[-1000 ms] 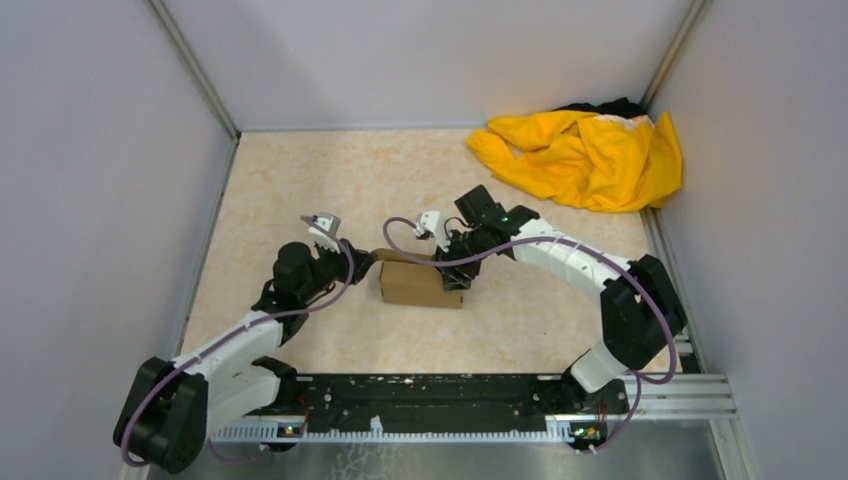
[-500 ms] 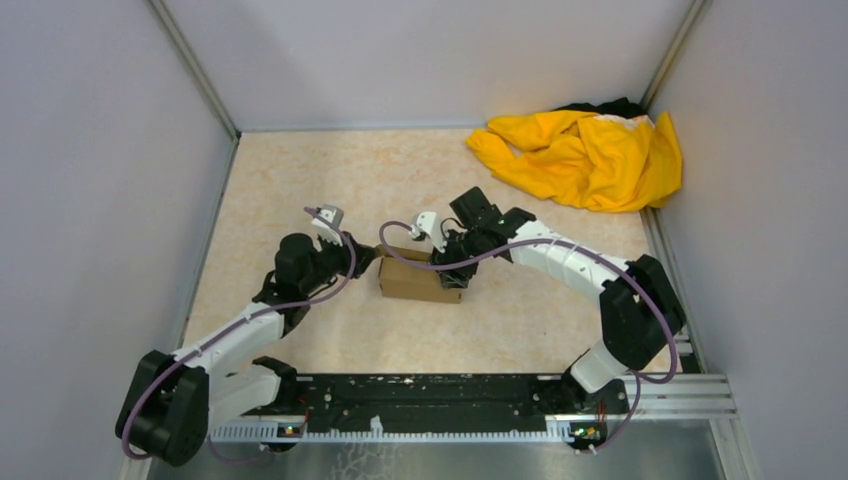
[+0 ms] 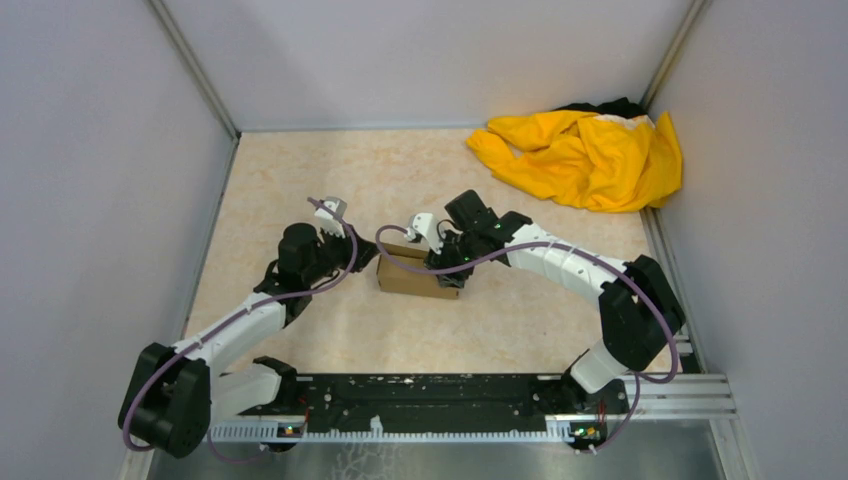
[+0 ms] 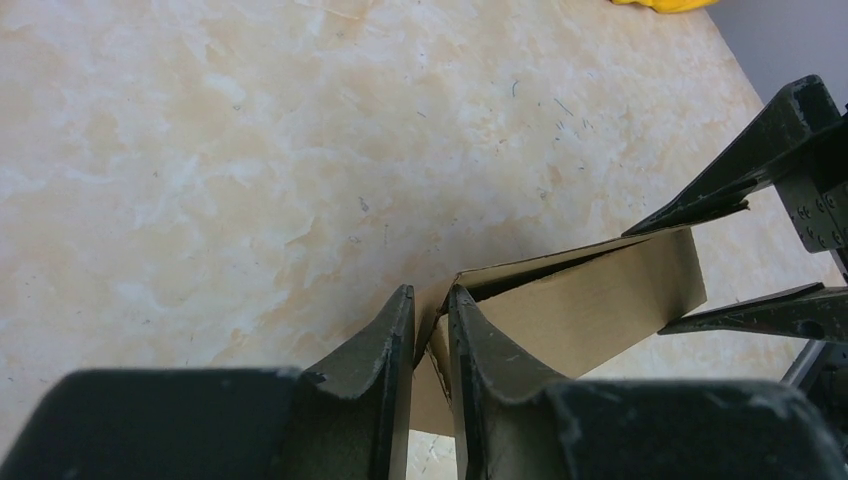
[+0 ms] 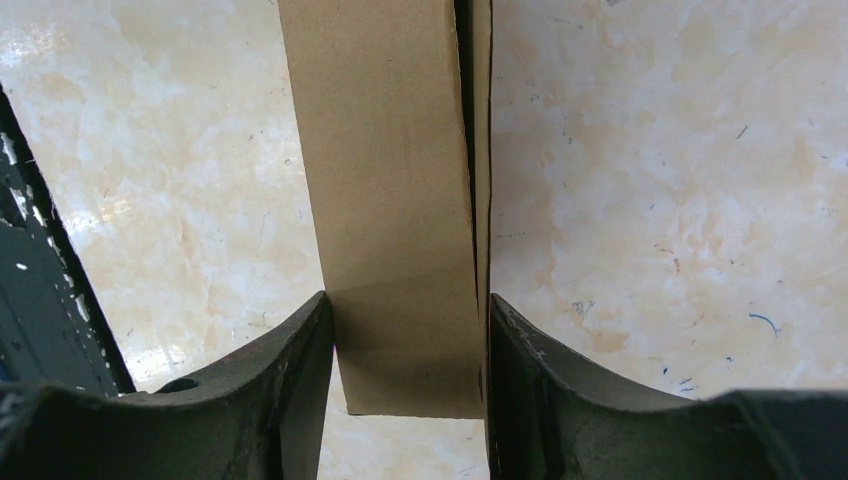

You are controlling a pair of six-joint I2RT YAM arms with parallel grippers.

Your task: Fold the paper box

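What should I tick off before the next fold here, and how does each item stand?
1. The right gripper clamped across the paper box: ok.
2. The flap sits between the fingers of the left gripper: ok.
3. Left pinch tight on the flap: cannot tell.
4. Box closed up: not ok, a slit gapes along one edge.
5. The yellow cloth lies away from the box: ok, in the far corner.
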